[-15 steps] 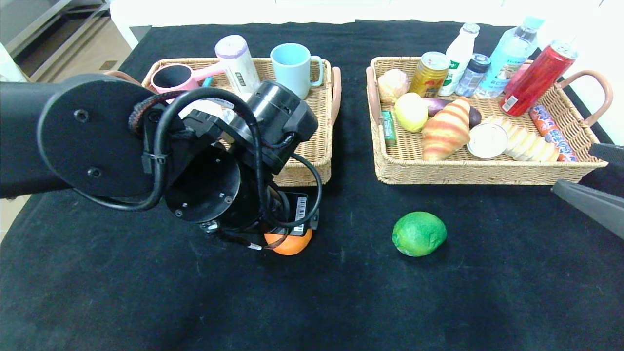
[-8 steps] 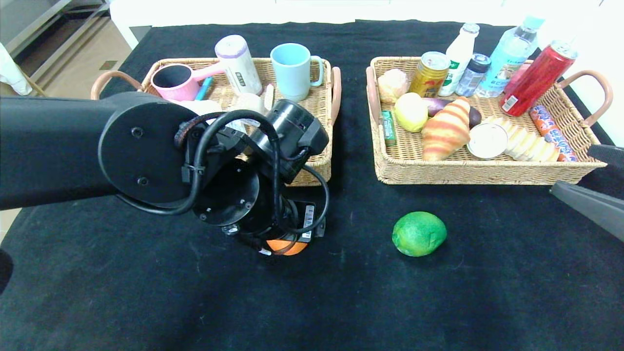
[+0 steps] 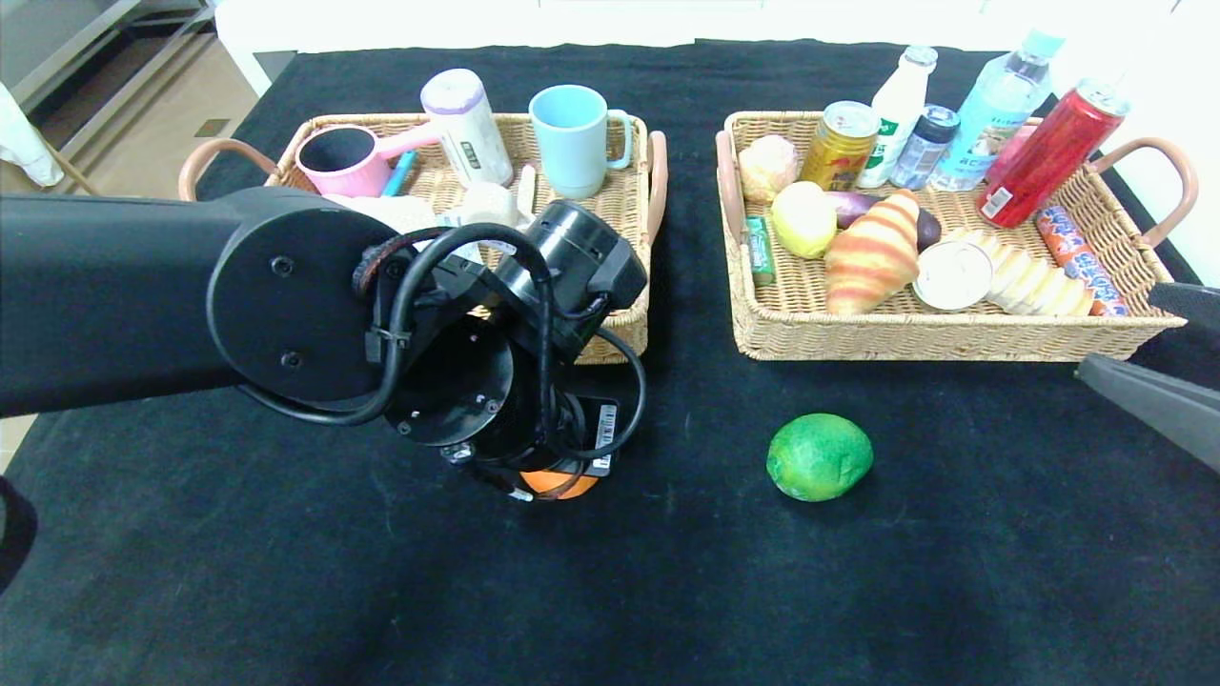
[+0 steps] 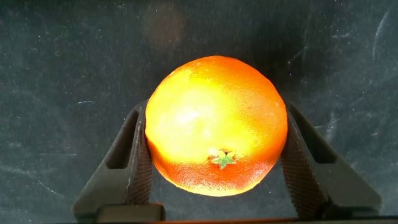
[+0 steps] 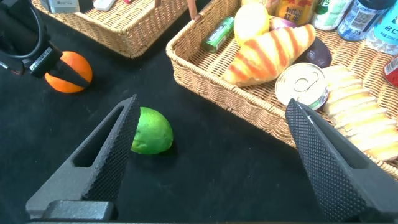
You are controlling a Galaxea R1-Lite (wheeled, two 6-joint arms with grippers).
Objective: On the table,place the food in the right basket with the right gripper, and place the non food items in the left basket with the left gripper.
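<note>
An orange point(image 4: 214, 124) rests on the black tablecloth in front of the left basket point(image 3: 620, 329). My left gripper point(image 4: 216, 111) reaches down over it, and both pads press against its sides. In the head view the arm hides all but a sliver of the orange point(image 3: 562, 484). A green lime point(image 3: 820, 456) lies on the cloth in front of the right basket point(image 3: 944, 341). My right gripper point(image 5: 211, 106) hovers open at the table's right edge, well away from the lime point(image 5: 152, 130), with nothing between its fingers.
The left basket holds a pink cup point(image 3: 335, 157), a blue mug point(image 3: 572, 138) and a white cylinder point(image 3: 465, 124). The right basket holds a croissant point(image 3: 872, 252), cans, bottles, a red can point(image 3: 1044, 152) and other food.
My left arm has come down and a little to the right over the orange, and its jaws have closed in onto the fruit's sides. The right gripper and the lime have not moved.
</note>
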